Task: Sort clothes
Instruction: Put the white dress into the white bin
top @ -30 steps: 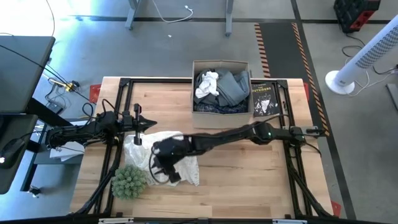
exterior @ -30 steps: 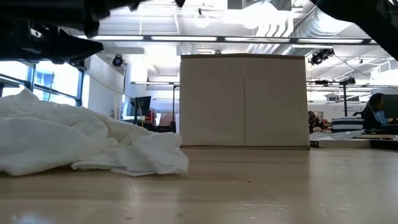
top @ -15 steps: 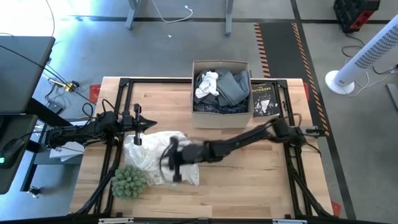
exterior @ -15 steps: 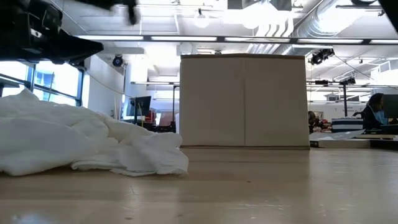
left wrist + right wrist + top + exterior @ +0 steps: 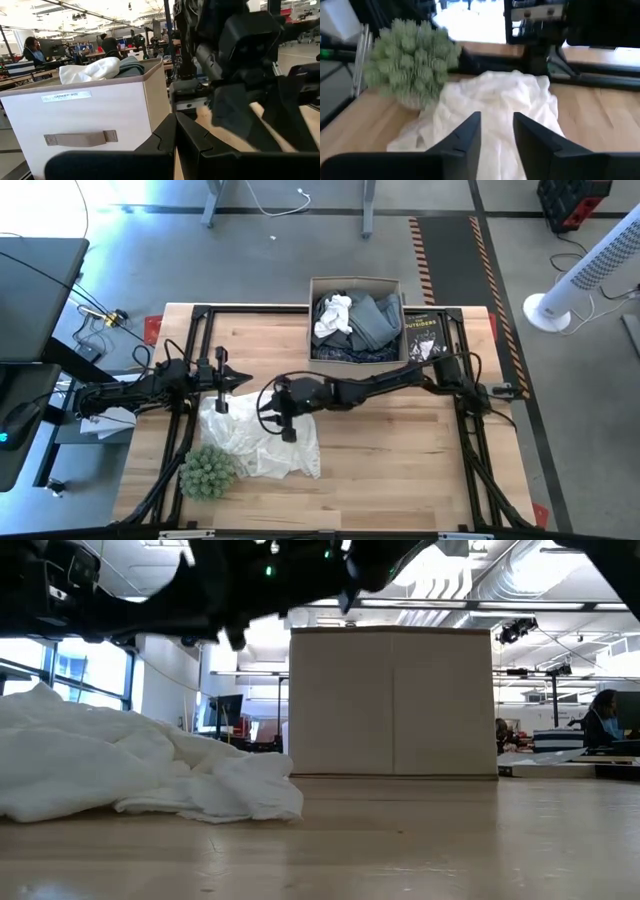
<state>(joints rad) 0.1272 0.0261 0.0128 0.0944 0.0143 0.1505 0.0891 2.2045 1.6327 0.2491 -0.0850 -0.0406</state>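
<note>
Above the wooden counter, the right pincer hangs empty with fingers parted over one crumpled white garment, which lies just beside one spiky green plant ball. The overhead camera shows inside the one cardboard box: grey, dark and white clothes, with one black book alongside. The left pincer waits nearby, fingers together.

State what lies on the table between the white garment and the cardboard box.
Nothing but bare wood: the low view shows clear tabletop between the white garment and the box.
</note>
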